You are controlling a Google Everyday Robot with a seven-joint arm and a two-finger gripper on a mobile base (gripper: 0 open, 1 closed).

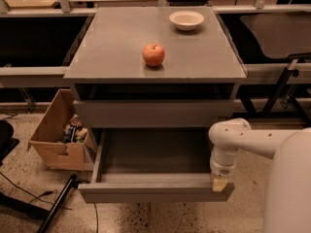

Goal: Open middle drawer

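Gripper [219, 182] hangs at the right front corner of the middle drawer [155, 192], against its front lip — clamped or loose, cannot tell. Drawer sits pulled well out under the table [116, 47], front running left-right; further pull goes straight toward the camera.

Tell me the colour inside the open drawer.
Matte grey, in the camera view. The gripper is at the open drawer's front right corner.

Your tool [219, 182] sits at the right front corner of the pulled-out middle drawer [155, 192], whose tray lies open from above, a cardboard box [60, 154] crowding its left.
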